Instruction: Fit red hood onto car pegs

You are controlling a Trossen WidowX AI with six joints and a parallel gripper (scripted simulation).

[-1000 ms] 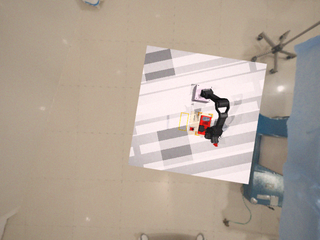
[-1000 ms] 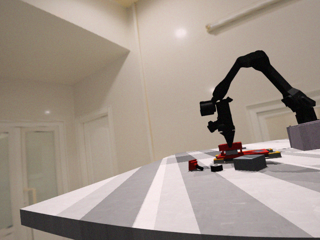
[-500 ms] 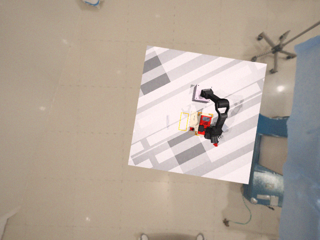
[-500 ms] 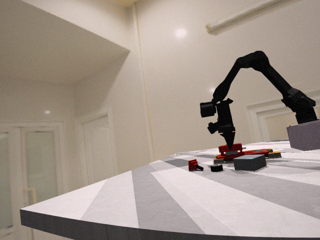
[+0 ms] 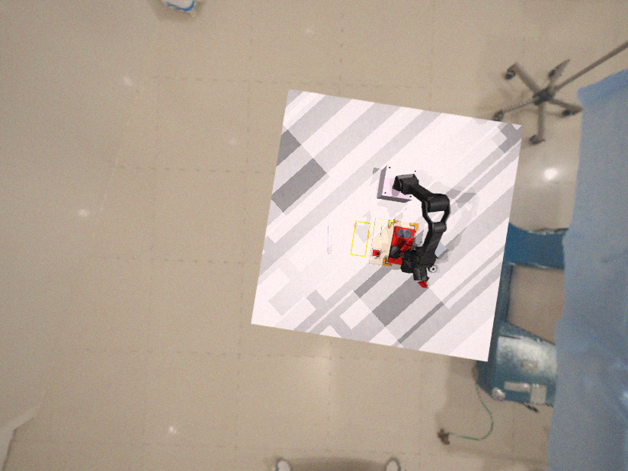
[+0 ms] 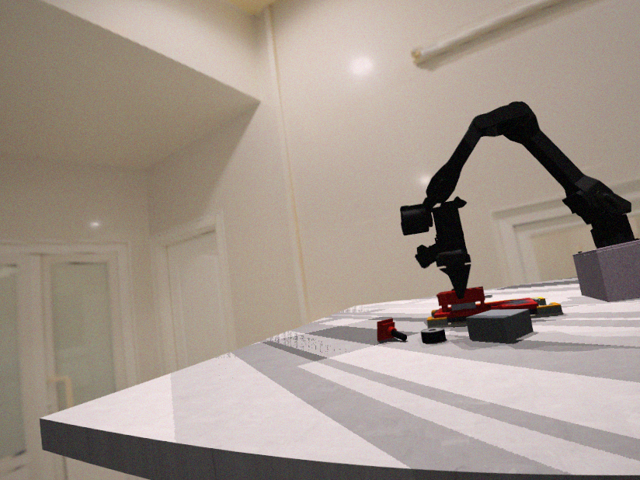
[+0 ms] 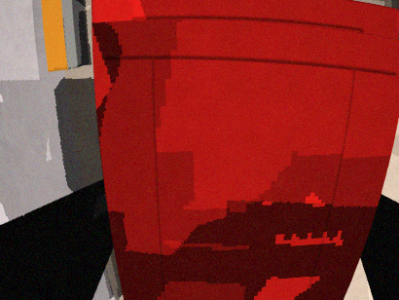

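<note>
Pincer [image 5: 407, 259] [image 6: 460, 295] [image 7: 241, 198] is opened rather wide, and it has the red hood [image 6: 474, 294] [image 7: 253, 122] firmly between its two fingers. In the wrist view, the dark fingers stand at both sides of the red shell, which fills most of the view. The hood is located above the front part of the red car chassis [image 5: 406, 235] [image 6: 522, 304], with the grey engine block [image 6: 462, 306] visible below it in the exterior view. It does not appear seated flat on the deck. I cannot tell whether any peg is inside a corner hole, because these details are too small or hidden. From the top, the black arm [image 5: 435, 233] [image 6: 506, 121] covers much of this area.

The chassis is in its jig [image 5: 391, 222] [image 6: 550, 309], which has yellow-orange corners. On the same counter [image 5: 329, 116] [image 6: 310, 413], a grey block [image 6: 499, 325] lies near the jig. Beside this block is a small black wheel [image 5: 432, 269] [image 6: 433, 335], and next to the wheel is a red square piece [image 5: 423, 284] [image 6: 384, 330] with a black shaft.
</note>
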